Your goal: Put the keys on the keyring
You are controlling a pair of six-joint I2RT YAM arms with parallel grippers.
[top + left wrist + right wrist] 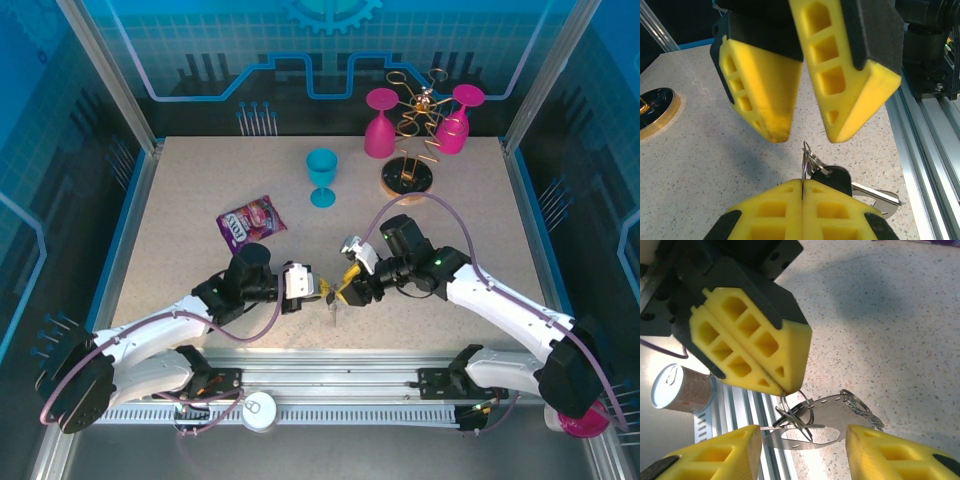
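My left gripper [322, 292] [802, 182] is shut, its pads pinching a thin metal ring of the keyring [840, 415] just above the table's near edge. The flat grey oval loop hangs below that ring, with a cluster of small rings [860, 407] at its far end. The keys' black tag [837, 177] sits against my left fingers, with a silver blade [880, 196] sticking out beside it. My right gripper [350, 292] [802, 440] is open and faces the left one [785, 389], its yellow fingers [765, 100] straddling the hanging loop without touching it.
A blue goblet [322, 175] stands mid-table. Behind it, two pink goblets [380, 125] hang on a gold wire stand [420, 130]. A purple snack packet [250, 218] lies to the left. A white-lidded can [258, 410] [682, 387] sits by the aluminium rail [930, 150].
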